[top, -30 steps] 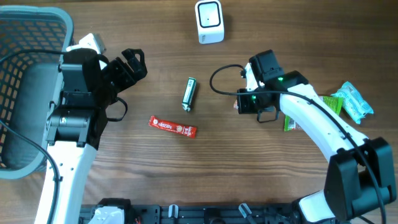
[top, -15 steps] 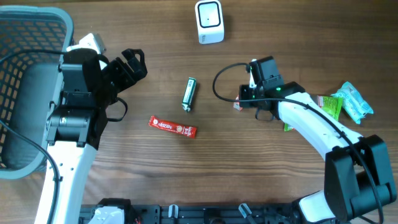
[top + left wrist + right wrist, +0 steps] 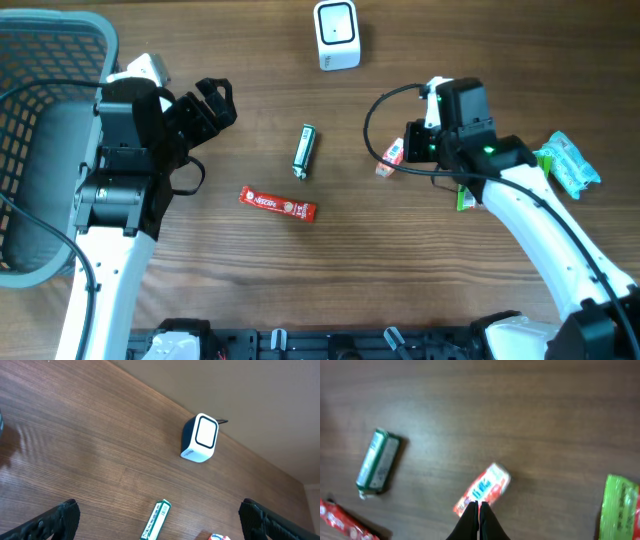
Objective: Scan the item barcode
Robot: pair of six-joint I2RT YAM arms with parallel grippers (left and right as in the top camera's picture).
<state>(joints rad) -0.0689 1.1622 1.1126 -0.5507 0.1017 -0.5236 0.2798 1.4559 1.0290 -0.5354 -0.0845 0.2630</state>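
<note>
Well, your right gripper (image 3: 479, 508) was pinched tight on nothing, near the red-and-white packet (image 3: 483, 486), the black fingers pressed so close together that barely a line showed between them. From overhead, that packet (image 3: 391, 159) sat just off the front of the gripper, to the right of the green pack (image 3: 304, 150) and nearer you than the scanner (image 3: 337, 34). It was well apart from the scanner, which stood at the far edge of the table (image 3: 250, 280). The packet was resting on the wood (the wrist view showed a soft shadow beside it, nothing more).

Your left gripper (image 3: 222, 103) was spread wide and held nothing. It hung beside the basket (image 3: 60, 40) on the left side. In its own camera, one dark fingertip filled each lower corner, with the scanner and the green pack in view between them.

The red bar (image 3: 278, 204) lay slanted on the table, nearer you than the green pack and not touching it. The green wrappers (image 3: 565, 165) lay off to the far right, beyond the right arm.
</note>
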